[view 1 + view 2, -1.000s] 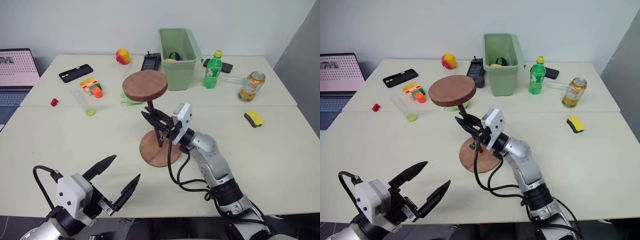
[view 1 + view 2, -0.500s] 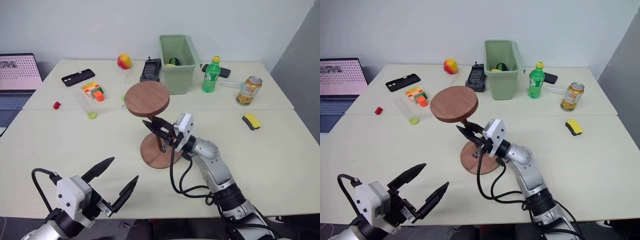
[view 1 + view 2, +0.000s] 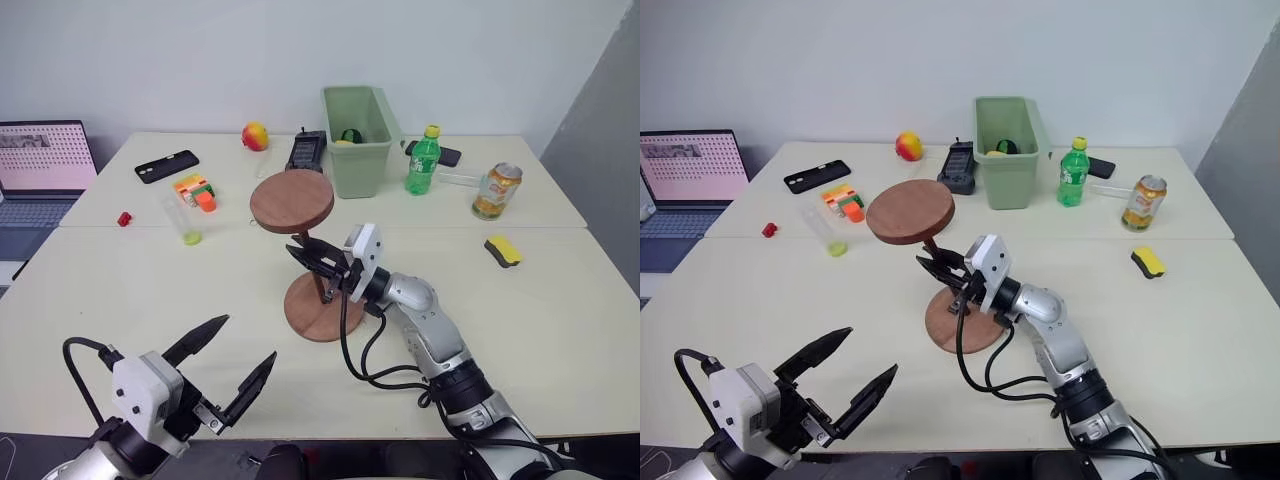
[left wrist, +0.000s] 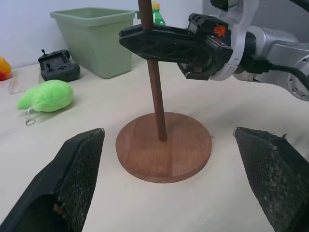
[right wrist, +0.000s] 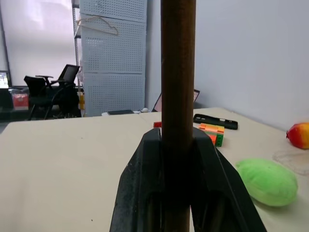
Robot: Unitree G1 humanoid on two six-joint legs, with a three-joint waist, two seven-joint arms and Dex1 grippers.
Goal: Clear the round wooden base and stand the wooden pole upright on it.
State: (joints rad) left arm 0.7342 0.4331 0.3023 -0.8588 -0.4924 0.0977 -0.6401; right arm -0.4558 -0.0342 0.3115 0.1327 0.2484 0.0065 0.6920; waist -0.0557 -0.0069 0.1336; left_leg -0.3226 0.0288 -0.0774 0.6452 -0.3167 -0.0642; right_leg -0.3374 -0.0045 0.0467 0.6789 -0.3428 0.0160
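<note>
The round wooden base (image 3: 318, 312) lies flat mid-table with nothing else on it. The wooden pole (image 4: 155, 87) stands on the base's centre, leaning slightly, with its fixed disc (image 3: 292, 200) at the top. My right gripper (image 3: 296, 246) is shut on the pole about halfway up, and its black fingers (image 5: 145, 193) clamp the rod (image 5: 177, 72) from both sides. My left gripper (image 3: 251, 336) hangs open near the table's front edge, pointing at the base from a short way off, with nothing between its fingers (image 4: 72, 183).
A green plush toy (image 4: 46, 95) lies just behind the base. At the back stand a green bin (image 3: 360, 125), a remote (image 3: 305, 150), a green bottle (image 3: 423, 160) and a can (image 3: 490, 190). A yellow sponge (image 3: 503, 250) sits right. Phone (image 3: 165, 165), blocks (image 3: 197, 190) and a laptop (image 3: 45, 160) sit left.
The camera has tilted up, so the whole scene sits lower in the picture. My right gripper has sunk slightly with the pole. The left gripper has stayed still and open.
</note>
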